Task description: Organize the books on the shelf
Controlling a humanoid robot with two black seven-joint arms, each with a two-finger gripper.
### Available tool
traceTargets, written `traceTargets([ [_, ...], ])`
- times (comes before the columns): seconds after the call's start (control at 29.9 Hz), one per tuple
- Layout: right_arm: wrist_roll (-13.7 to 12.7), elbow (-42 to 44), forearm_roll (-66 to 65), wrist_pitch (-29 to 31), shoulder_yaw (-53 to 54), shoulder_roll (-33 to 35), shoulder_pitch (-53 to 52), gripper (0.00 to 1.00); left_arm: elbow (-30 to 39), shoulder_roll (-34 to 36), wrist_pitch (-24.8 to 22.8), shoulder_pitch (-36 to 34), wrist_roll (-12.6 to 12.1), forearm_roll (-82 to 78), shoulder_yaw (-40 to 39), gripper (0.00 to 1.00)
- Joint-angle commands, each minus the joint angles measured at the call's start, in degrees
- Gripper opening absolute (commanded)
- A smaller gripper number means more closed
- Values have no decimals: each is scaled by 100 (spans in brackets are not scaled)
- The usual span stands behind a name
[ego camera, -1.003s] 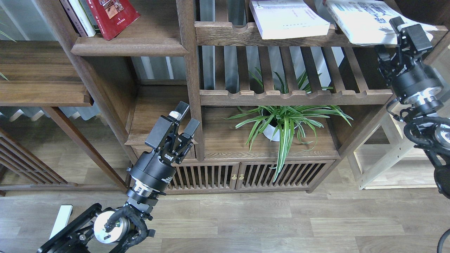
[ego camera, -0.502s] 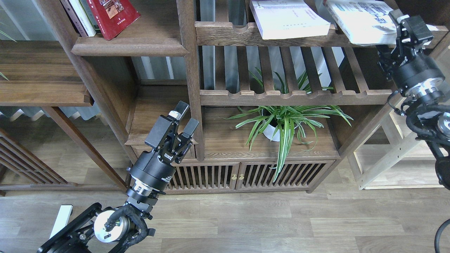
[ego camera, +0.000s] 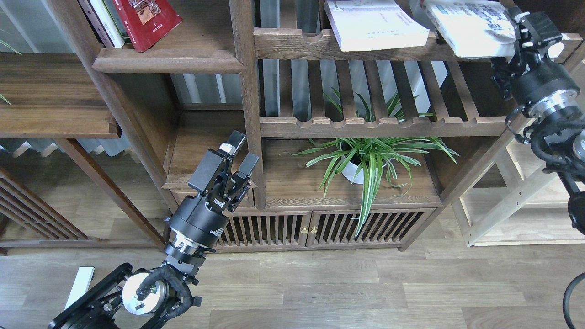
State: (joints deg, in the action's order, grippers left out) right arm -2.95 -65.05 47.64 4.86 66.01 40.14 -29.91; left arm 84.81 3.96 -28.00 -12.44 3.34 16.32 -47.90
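Books lie in two places: the white book with blue characters and the pale lavender-white book rest flat on the slatted upper rack, presumably awaiting transfer, while the dark red book leans on the solid shelf. Right gripper, arm raised high, meets the white book's near corner; whether its fingers pinch it cannot be told. Left gripper hangs low, fingers spread, empty.
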Motion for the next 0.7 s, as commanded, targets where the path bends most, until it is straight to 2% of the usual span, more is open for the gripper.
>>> traceTargets([
  [0.0, -21, 18, 0, -160, -9, 2, -23, 88, 0, -26, 0, -4, 0, -58, 9, 98],
  [0.1, -21, 18, 0, -310, 0, 2, -32, 84, 0, -26, 0, -4, 0, -67, 9, 98],
  [0.23, -21, 53, -9, -319, 8, 2, -41, 72, 0, -26, 0, -4, 0, -67, 9, 98],
  [0.47, -21, 97, -9, -327, 35, -6, -58, 71, 0, -18, 0, -4, 0, -76, 9, 98],
  [0.67, -4, 106, -9, -319, 96, -6, -76, 59, 0, -26, 0, -4, 0, -85, 9, 98],
])
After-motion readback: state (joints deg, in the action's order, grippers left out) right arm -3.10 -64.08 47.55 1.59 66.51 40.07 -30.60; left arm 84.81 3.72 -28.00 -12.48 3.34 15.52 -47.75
